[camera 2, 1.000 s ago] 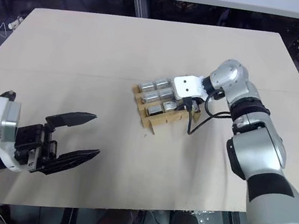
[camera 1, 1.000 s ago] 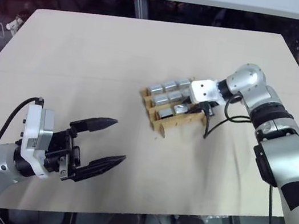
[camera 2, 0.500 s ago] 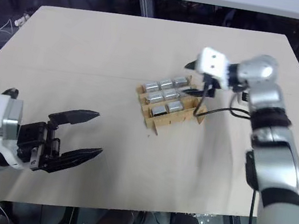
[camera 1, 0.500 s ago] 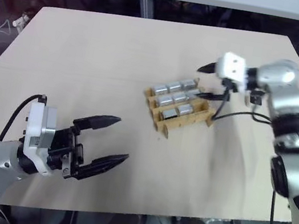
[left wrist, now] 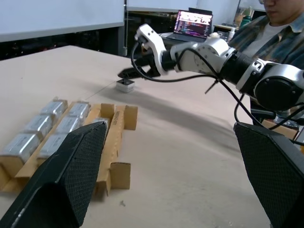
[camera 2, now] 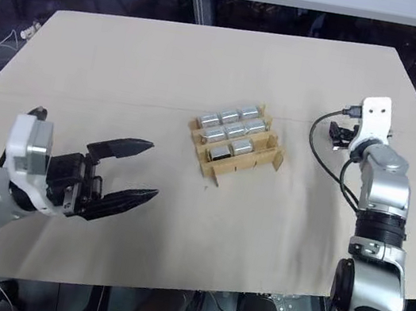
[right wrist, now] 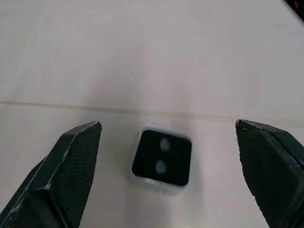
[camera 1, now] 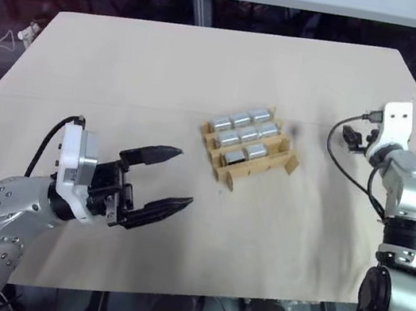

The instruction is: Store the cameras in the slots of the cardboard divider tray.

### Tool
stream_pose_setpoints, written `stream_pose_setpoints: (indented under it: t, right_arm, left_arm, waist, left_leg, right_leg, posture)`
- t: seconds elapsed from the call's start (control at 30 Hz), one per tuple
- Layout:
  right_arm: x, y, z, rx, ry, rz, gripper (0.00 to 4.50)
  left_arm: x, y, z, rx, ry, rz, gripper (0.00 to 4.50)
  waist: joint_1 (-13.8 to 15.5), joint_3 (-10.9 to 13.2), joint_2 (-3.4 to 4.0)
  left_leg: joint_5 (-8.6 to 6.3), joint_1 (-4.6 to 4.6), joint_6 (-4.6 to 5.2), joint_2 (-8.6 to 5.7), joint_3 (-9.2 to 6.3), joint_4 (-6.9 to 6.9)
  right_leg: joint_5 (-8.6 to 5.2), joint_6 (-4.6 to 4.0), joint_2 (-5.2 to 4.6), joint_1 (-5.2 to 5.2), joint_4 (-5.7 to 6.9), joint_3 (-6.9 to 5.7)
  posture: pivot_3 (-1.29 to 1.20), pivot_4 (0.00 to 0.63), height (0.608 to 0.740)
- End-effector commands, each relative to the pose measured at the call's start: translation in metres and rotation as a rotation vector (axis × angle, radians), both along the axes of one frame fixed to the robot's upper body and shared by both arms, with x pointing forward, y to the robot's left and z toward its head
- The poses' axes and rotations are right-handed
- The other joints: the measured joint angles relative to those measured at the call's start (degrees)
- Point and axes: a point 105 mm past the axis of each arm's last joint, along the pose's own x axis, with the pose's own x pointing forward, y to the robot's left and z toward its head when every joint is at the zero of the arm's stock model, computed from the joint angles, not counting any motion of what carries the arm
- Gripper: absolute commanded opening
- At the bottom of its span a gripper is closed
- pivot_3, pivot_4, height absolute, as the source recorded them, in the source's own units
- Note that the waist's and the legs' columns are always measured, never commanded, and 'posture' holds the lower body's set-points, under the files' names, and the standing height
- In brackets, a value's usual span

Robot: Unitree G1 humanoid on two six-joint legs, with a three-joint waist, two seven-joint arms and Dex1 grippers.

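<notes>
Brown cardboard divider tray [camera 1: 249, 159] with silver-grey cameras [camera 1: 239, 129] slotted in; both grippers spread, empty.

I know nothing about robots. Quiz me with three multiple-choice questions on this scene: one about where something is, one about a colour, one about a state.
1. Where is the loose camera?
A on a shelf
B on the table, ahead of the right pincer
C on the floor

2. What colour is the cardboard divider tray?
A brown
B blue
C white

3. How is the right pincer?
A shut on a camera
B shut on a cable
C open, holding nothing

Answers:
1 B, it lies untouched on the tabletop in front of the spread fingers.
2 A, its strips are plain brown cardboard.
3 C, the fingers stand wide apart with nothing between them.
</notes>
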Motion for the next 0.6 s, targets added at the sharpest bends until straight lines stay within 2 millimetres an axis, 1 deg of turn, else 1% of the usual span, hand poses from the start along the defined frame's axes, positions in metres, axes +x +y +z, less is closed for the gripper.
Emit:
stream_pose_setpoints:
  t: [0.03, 0.23, 0.37, 0.43, 0.47, 0.53, 0.57, 0.6]
  right_arm:
    - [0.007, -0.004, 0.009, 0.035, -0.054, -0.059, 4.48]
    - [0.015, -0.003, -0.006, 0.059, -0.026, -0.089, 4.48]
    - [0.021, 0.001, -0.008, 0.088, -0.026, -0.085, 4.48]
    - [0.023, 0.007, -0.013, 0.096, -0.006, -0.064, 3.97]
    - [0.023, 0.008, -0.014, 0.101, 0.0, -0.059, 3.63]
    - [0.022, 0.01, -0.016, 0.087, 0.002, -0.049, 2.78]
    - [0.022, 0.011, -0.016, 0.083, 0.001, -0.039, 2.24]
    - [0.021, 0.012, -0.016, 0.071, 0.0, -0.032, 1.93]
  left_arm:
    - [-0.001, 0.001, 0.005, 0.017, -0.025, -0.008, 4.5]
    - [-0.001, -0.001, 0.004, 0.02, -0.029, -0.007, 4.5]
    - [-0.002, -0.001, 0.005, 0.022, -0.032, -0.004, 4.5]
    - [-0.002, 0.0, 0.005, 0.023, -0.034, 0.003, 4.5]
    - [-0.003, 0.0, 0.005, 0.024, -0.035, 0.005, 4.5]
    - [-0.002, 0.001, 0.005, 0.024, -0.036, 0.009, 4.5]
    - [-0.002, 0.001, 0.005, 0.024, -0.037, 0.01, 4.5]
    - [-0.002, 0.001, 0.005, 0.024, -0.039, 0.014, 4.5]
  waist:
    - [-0.02, 0.0, 0.0]
    - [-0.11, 0.0, 0.0]
    - [-0.51, 0.0, 0.0]
    - [-0.82, 0.0, 0.0]
    - [-0.97, 0.0, 0.0]
    - [-1.15, 0.0, 0.0]
    - [-1.18, 0.0, 0.0]
    - [-1.19, 0.0, 0.0]
  left_leg:
    - [0.0, 0.01, 0.0, 0.0, 0.0, 0.0]
    - [0.0, 0.01, 0.0, 0.0, 0.0, 0.0]
    - [0.0, 0.01, 0.0, 0.0, -0.01, 0.0]
    - [0.0, 0.0, 0.0, 0.0, 0.0, 0.0]
    - [0.0, 0.0, 0.0, 0.0, 0.0, 0.0]
    - [0.0, 0.0, 0.0, 0.0, 0.0, 0.0]
    - [0.0, 0.0, 0.0, 0.0, -0.01, 0.0]
    - [0.0, 0.01, 0.01, 0.0, -0.01, 0.0]
  right_leg:
    - [0.0, 0.0, 0.0, 0.0, 0.0, 0.0]
    - [0.0, 0.0, 0.0, 0.0, 0.0, 0.0]
    - [0.0, 0.0, 0.0, 0.01, 0.0, -0.02]
    - [0.0, 0.0, 0.0, 0.01, 0.0, -0.01]
    - [0.0, 0.0, 0.0, 0.01, 0.0, -0.01]
    - [0.0, 0.0, 0.0, 0.01, 0.0, -0.01]
    - [0.0, 0.0, 0.0, 0.01, 0.0, -0.01]
    - [0.0, 0.0, 0.0, 0.01, 0.01, -0.01]
  posture:
    - [0.0, 0.15, 0.74]
    - [0.0, 0.15, 0.74]
    - [0.0, 0.15, 0.74]
    - [0.0, 0.15, 0.74]
    - [0.0, 0.15, 0.74]
    - [0.0, 0.15, 0.74]
    - [0.0, 0.15, 0.74]
    - [0.0, 0.15, 0.74]
